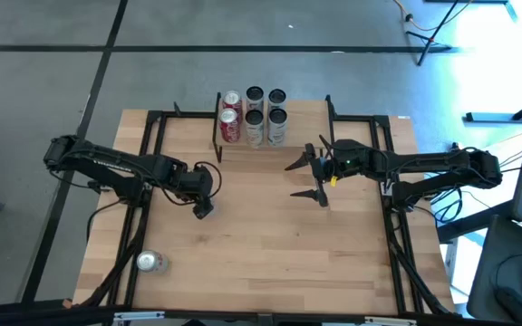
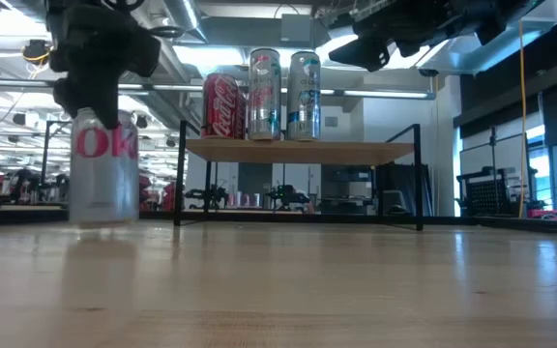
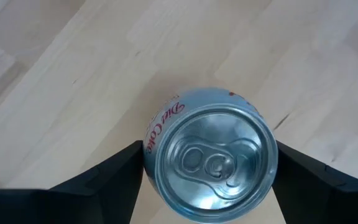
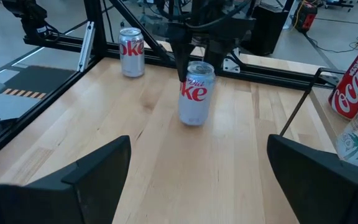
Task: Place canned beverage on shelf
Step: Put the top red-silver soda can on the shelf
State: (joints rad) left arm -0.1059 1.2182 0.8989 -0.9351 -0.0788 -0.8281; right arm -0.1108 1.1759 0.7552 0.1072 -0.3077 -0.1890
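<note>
The tabletop (image 1: 270, 244) was pale wooden planking on a black metal frame, standing on a grey concrete floor (image 1: 152, 54); the low view looked past it into a workshop with lit ceiling lamps and dark equipment.

The shelf (image 1: 243, 145) stood at 12 o'clock on the tabletop, its light plank top carrying six cans: two red Coca-Cola cans (image 1: 230, 118) and four silver ones (image 1: 265, 116).

The Diet Coke can (image 4: 195, 93), silver with red lettering, stood upright on the tabletop left of centre, at about 9 o'clock. The left tool (image 1: 202, 201) hung over it with fingers spread on either side of the can's top; whether they touched it could not be told.

The right tool (image 1: 308, 178) hovered just right of the tabletop's middle, fingers spread wide, holding nothing.

Another silver can (image 1: 150, 263) stood near the 7 o'clock corner, close to the frame rail. The middle and the 5 o'clock part of the tabletop lay bare, with open planking between the Diet Coke can and the shelf.
</note>
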